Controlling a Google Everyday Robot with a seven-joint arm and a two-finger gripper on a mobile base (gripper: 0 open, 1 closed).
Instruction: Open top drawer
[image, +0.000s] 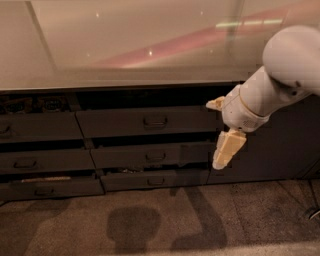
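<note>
Pale countertop (125, 45), lower drawers (150, 156), speckled carpet (150, 225).

Claw (222, 133) hangs at the right end of the top drawer (150, 122), covering that corner. Arm (280, 75) runs off the right edge. Left drawers (35, 127) cut by the frame; we cannot make out the clutter (30, 104) above them.

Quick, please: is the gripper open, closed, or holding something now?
Gripper: open; it hangs right of the handle of the top drawer, apart from it.
</note>
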